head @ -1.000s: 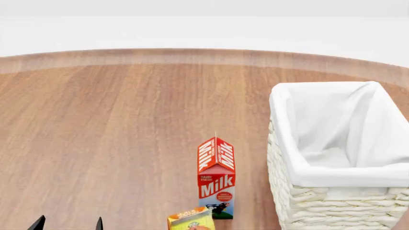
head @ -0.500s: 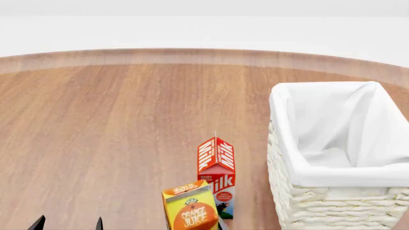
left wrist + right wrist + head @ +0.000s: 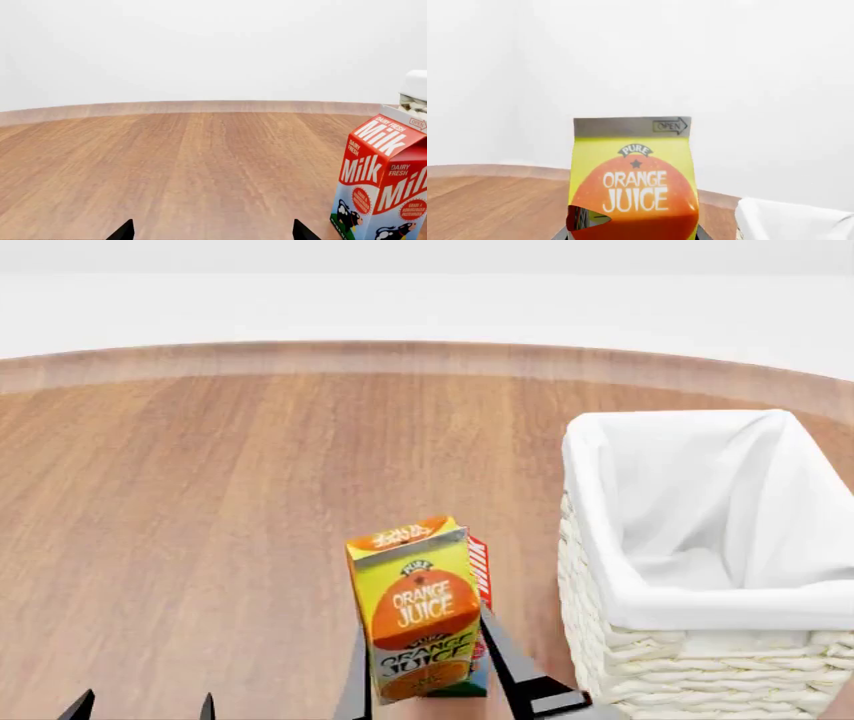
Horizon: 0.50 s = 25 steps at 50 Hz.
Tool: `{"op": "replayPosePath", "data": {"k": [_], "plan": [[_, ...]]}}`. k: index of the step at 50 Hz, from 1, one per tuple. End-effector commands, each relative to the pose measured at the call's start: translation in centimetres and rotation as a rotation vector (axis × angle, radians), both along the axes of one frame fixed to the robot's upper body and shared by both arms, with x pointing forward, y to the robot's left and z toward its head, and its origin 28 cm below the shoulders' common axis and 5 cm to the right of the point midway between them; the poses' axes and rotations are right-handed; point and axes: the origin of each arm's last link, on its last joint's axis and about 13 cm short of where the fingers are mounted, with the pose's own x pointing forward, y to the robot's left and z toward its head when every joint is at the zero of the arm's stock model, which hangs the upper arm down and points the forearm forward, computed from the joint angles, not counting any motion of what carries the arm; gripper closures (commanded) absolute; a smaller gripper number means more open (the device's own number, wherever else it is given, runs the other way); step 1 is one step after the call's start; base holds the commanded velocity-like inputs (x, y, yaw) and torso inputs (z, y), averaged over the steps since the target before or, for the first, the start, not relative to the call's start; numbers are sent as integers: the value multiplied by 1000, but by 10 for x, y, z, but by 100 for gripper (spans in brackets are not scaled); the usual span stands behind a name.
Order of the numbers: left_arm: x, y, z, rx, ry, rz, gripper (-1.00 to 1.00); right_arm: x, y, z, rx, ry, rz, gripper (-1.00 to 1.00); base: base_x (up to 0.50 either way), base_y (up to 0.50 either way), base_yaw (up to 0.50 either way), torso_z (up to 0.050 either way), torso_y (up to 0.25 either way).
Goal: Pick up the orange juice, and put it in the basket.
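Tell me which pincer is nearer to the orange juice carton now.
The right. The right pincer clamps the orange juice carton on both sides, lifted beside the basket. The left pincer sits open, far off to its left.

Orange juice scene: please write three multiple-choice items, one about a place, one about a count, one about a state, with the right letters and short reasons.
1. Where is the basket relative to the orange juice, in the head view?
A. to its right
B. to its left
C. underneath it

2. How many cartons are visible?
A. one
B. two
C. four

3. What state is the right gripper in?
A. open and empty
B. shut on the orange juice
C. shut on the milk carton

Answers:
1. A, the basket fills the right side.
2. B, the orange juice and the milk carton behind it.
3. B, its black fingers flank the raised juice carton.
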Motion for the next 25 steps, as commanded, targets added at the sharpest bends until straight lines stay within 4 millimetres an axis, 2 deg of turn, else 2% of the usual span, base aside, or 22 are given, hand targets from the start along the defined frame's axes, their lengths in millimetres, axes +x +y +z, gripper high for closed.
{"op": "replayPosePath", "data": {"k": [1,18,25], "plan": [[0,0,0,0,0,0,-100,8,-11,30,-11,-91,-61,100,0,0,0,0,0],[0,0,0,0,0,0,-100,17,-27,64,-12,-154,-139,100,0,0,0,0,1],[0,0,0,0,0,0,-100,20,-32,67,-14,-166,-170,100,0,0,0,0,1]]}}
